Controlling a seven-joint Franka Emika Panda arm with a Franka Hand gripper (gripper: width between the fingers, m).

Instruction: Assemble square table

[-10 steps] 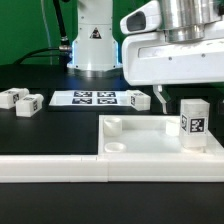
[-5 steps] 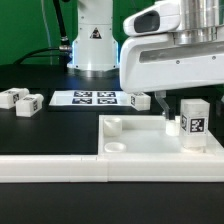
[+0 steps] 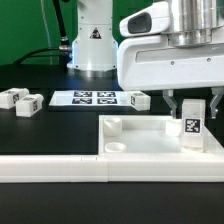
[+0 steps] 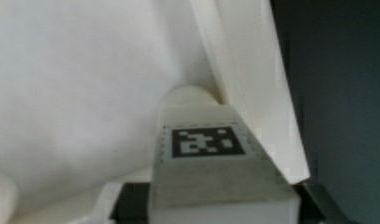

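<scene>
Leg (image 3: 193, 128) stands in square top (image 3: 145, 142), exterior view's right side. Marker board (image 3: 95, 98) behind top. Loose legs (image 3: 27, 103) far at exterior view's left.

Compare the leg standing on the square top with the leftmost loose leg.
The standing leg is upright on the square top; the leftmost leg lies sideways on the black table. The gripper straddles the standing leg; the leftmost leg is unattended. Both are white, tagged.

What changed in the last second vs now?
The gripper came down over the upright leg standing on the square top. Its fingers now flank the leg, but I can't tell if they grip it. The leg turned in place; the top, loose legs and marker board stayed put.
</scene>
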